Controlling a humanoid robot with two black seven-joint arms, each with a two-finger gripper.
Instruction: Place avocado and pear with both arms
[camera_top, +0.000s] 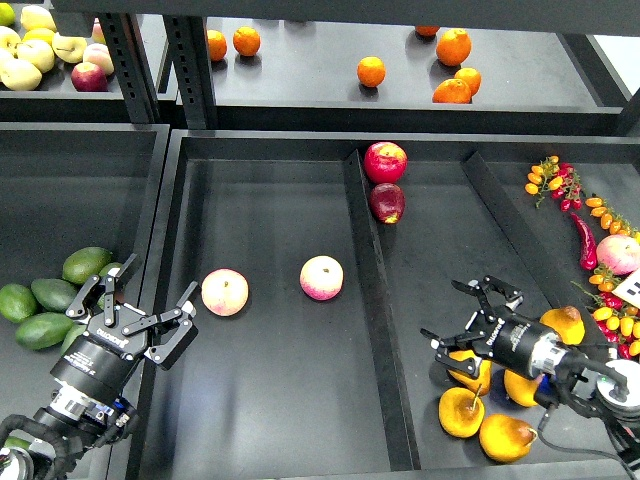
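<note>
Several green avocados (50, 295) lie in a heap in the left bin; the darker ones are low in the heap, and I cannot tell which is the task's. My left gripper (148, 298) is open and empty just right of them, over the bin wall. Several yellow-orange pears (463, 412) with brown stems lie at the front of the right compartment. My right gripper (463, 318) is open and empty, moving fast over the floor just behind the pears.
Two pink peaches (225, 292) (321, 277) lie in the middle compartment. Two red apples (386, 161) sit by the divider (365, 300). Oranges (371, 71) and pale apples (30, 50) are on the back shelf. Cherry tomatoes and a chili (585, 240) lie far right.
</note>
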